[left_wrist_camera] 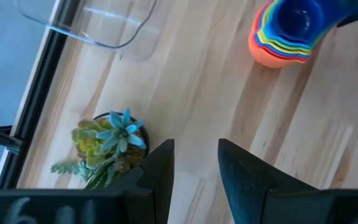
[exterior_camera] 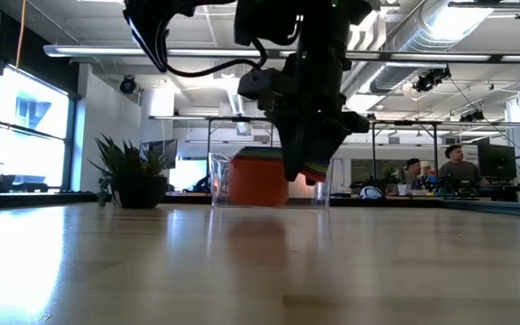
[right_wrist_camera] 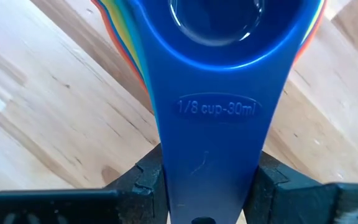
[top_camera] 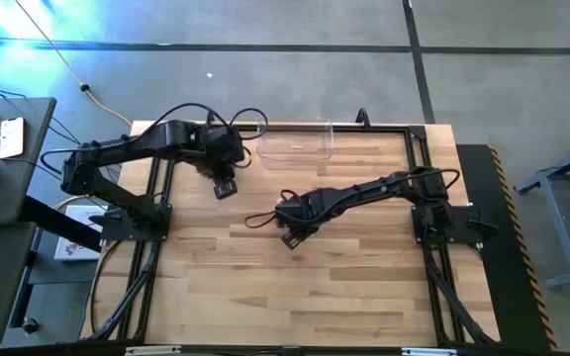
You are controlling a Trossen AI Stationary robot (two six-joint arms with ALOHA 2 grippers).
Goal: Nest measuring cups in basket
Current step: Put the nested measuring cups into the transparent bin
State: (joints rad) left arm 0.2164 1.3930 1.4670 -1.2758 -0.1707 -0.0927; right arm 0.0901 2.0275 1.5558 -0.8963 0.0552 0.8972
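Left gripper hangs over the bench, jaws apart w/ nothing between them; small plant sits just ahead of its fingers. Basket stands near, at bench's far edge. Right gripper, mid-bench, has its jaws shut on the stacked measuring cups by their handles, blue cup on top, orange outermost.

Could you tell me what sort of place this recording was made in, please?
Probably an open-plan lab or workshop office. The low view shows exposed ceiling ducts and people seated at desks behind the table; the high view shows a concrete floor.
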